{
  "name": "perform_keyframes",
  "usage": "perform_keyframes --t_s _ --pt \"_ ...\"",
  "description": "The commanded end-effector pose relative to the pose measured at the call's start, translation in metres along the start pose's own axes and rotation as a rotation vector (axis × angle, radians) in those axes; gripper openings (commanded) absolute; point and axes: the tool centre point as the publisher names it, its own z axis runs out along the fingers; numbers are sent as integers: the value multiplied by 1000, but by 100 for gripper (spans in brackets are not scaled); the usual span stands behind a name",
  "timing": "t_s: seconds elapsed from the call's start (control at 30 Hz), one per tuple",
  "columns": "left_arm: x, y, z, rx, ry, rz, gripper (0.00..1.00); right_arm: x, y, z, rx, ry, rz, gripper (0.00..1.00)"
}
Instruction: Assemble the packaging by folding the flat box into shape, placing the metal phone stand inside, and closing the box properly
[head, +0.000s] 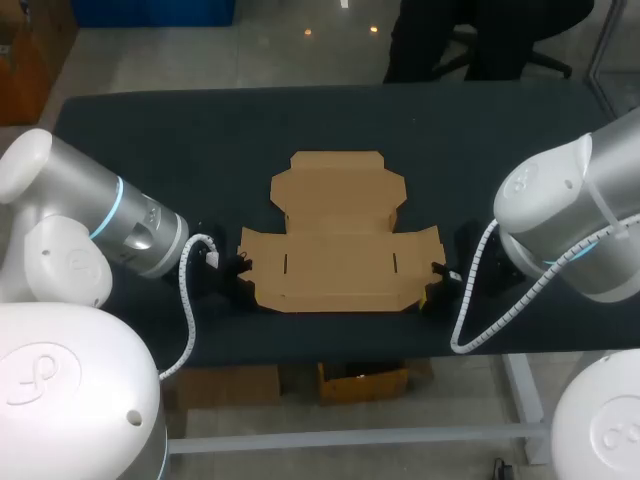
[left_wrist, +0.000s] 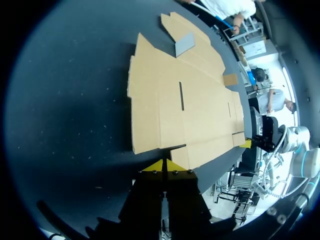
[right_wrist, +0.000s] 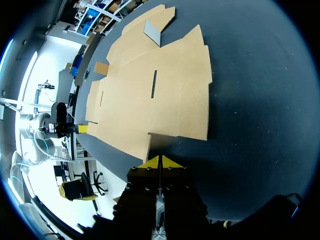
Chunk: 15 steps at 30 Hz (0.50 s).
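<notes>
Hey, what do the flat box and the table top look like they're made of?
The flat box: most likely brown cardboard, matte, going by its even tan colour, cut slots and pressed fold lines. The table top: a dark, matte covering, perhaps a mat or cloth; it gives no glare and shows fine pale specks in the wrist views, but the material is uncertain.

A dark, matte bench (head: 180, 130) is seen spanning the table area. Its surface is flecked with small pale specks, which are shown most clearly in the wrist views.
</notes>
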Motion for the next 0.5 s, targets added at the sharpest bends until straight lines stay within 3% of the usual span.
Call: perform_keyframes --t_s 0.03,0.5 --pt "1 -2 1 -3 0 0 0 -1 2 0 7 6 -2 0" --pt "6 -6 2 -6 12 -7 0 -3 4 2 14 8 -1 0"
